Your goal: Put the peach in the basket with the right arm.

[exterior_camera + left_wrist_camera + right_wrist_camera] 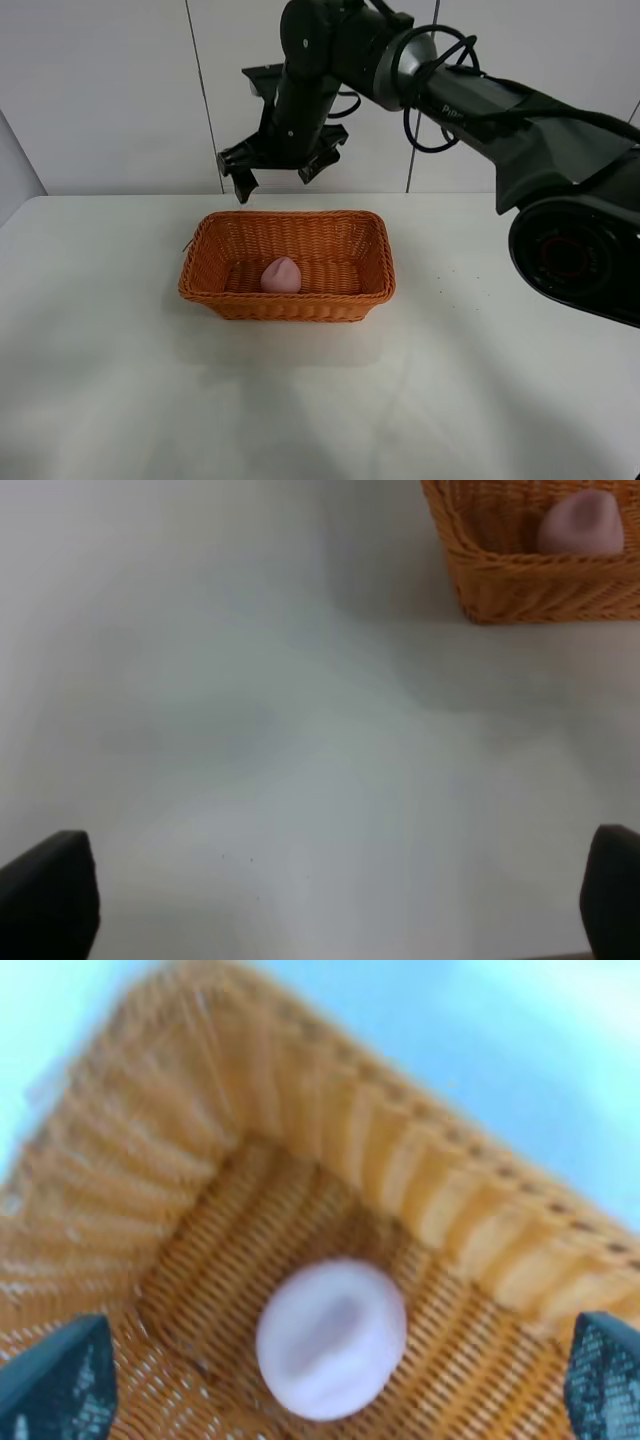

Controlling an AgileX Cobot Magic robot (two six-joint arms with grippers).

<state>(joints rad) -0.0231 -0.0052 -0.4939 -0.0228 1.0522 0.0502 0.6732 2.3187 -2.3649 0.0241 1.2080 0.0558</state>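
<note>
The pink peach (pixel 282 275) lies on the floor of the orange-brown wicker basket (pixel 210 265), near its middle. The right arm (pixel 480 95) reaches in from the right, and its right gripper (pixel 275 178) hangs open above the basket's back rim, empty. From the right wrist view the peach (pixel 331 1338) sits straight below, between the two spread fingertips (pixel 55 1380), with the basket wall (pixel 400 1160) around it. My left gripper (pixel 320 900) is open over bare table, with the basket (pixel 520 580) and peach (pixel 582 525) showing at a distance in its view.
The basket stands on a white table (pixel 320 400) that runs back to a white panelled wall (pixel 110 90). The right arm's thick joint (pixel 575 255) sits at the table's right side.
</note>
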